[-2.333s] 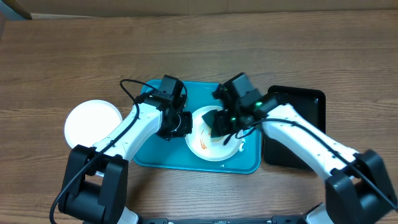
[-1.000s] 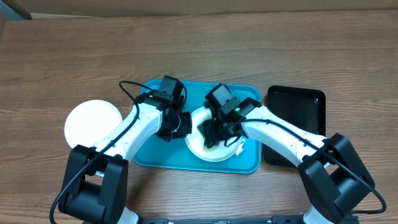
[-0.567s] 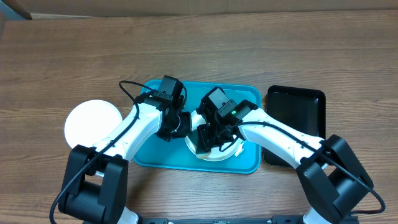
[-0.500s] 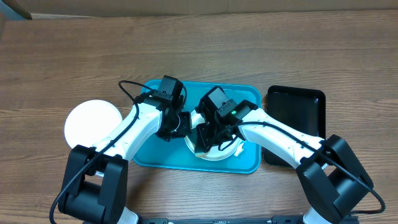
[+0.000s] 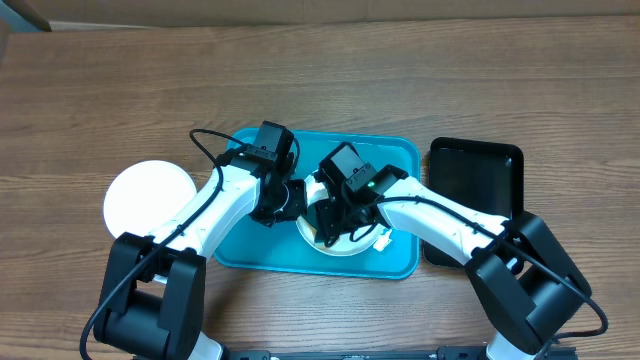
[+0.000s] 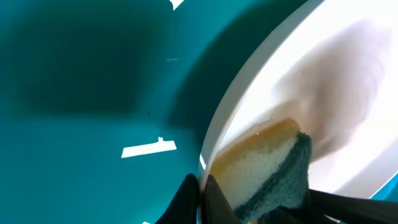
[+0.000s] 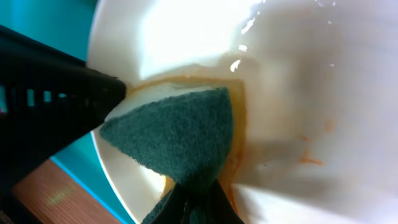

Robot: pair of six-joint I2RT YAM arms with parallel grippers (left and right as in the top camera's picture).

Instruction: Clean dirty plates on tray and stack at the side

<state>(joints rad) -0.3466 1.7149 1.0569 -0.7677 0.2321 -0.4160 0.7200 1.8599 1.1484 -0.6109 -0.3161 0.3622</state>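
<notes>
Overhead: white plate [image 5: 350, 248] lay on the turquoise tray [image 5: 250, 240]. Left gripper [image 5: 297, 203] was at the plate's left rim, right gripper [image 5: 330, 225] over its centre. A second white plate [image 5: 150, 195] sat on the table [image 5: 90, 100], left of the tray.

Left wrist: jaws pinched onto the plate's rim, sponge [image 6: 267, 165] just inside it.

Right wrist: jaws clamped on the sponge, pressed to the plate beside an orange smear [image 7: 308, 158].

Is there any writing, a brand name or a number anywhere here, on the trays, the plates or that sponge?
None: no word, number or logo can be read in any view.
The turquoise tray, black tray, smeared plate, side plate and sponge are all plain.
</notes>
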